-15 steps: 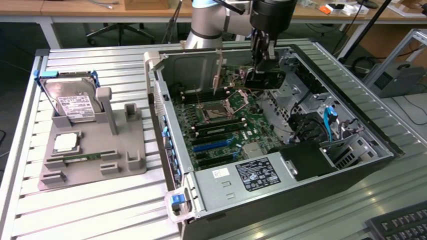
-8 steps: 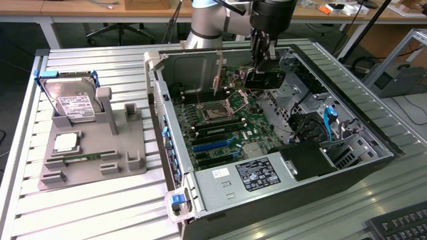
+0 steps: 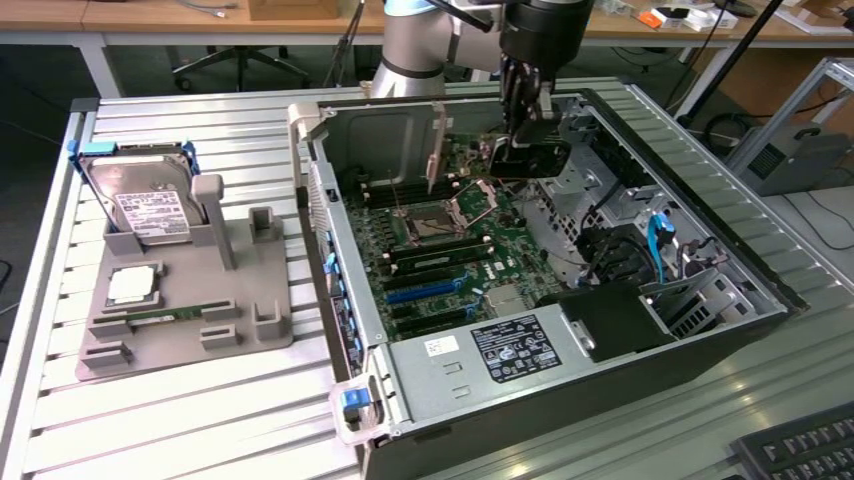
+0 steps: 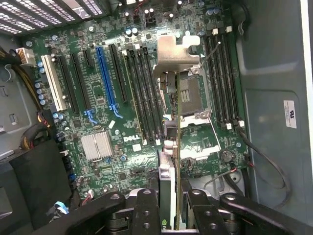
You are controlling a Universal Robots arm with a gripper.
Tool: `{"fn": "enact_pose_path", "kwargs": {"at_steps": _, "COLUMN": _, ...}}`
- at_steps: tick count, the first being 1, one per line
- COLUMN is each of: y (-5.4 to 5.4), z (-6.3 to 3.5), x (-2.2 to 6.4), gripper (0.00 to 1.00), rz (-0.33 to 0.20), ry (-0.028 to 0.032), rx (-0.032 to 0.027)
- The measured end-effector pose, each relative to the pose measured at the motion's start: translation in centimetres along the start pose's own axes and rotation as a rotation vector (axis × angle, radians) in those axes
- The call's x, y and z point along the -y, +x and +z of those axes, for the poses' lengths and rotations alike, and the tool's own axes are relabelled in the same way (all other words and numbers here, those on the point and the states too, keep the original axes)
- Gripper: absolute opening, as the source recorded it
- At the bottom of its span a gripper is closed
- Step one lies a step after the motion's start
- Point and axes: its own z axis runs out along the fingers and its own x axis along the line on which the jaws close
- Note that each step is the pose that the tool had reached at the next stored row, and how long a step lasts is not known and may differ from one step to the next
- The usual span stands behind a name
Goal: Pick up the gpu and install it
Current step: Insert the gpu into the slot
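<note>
the gripper (image 3: 527, 135) hangs inside the open computer case (image 3: 747, 250) that lies on the bench (image 3: 174, 120), and it is clamped on the gpu (image 3: 523, 160), carrying it edge-on above the motherboard (image 3: 454, 240). in the wrist view the gpu (image 4: 172, 161) runs straight away from the gripper (image 4: 171, 218), a thin card seen on its edge with its silver end bracket (image 4: 177, 56) at the far end. its long axis lies roughly parallel to the expansion slots; the blue slot (image 4: 106, 81) and the black ones beside it sit off to one side of the card, not under it. right now the card hovers over the memory slots (image 4: 142, 93) and the edge of the cpu socket (image 4: 195, 93), clear of the board, so as i judge it the sideways offset toward the slots is what matters here.

readable writing is sparse: "dell" is printed in white on the motherboard near the finned heatsink (image 4: 96, 146). a white label (image 4: 289, 113) on the case wall and the black-and-white label on the power supply (image 3: 514, 352) carry print too small to read. over at the exterior view's left, a hard drive (image 3: 150, 205) with a white label stands in a grey fixture (image 3: 187, 320).
</note>
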Motion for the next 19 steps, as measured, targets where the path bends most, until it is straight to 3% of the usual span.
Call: {"fn": "enact_pose_path", "kwargs": {"at_steps": 19, "y": 0.0, "z": 0.15, "x": -0.02, "gripper": 0.27, "rz": -0.053, "ry": 0.0025, "rx": -0.0052}}
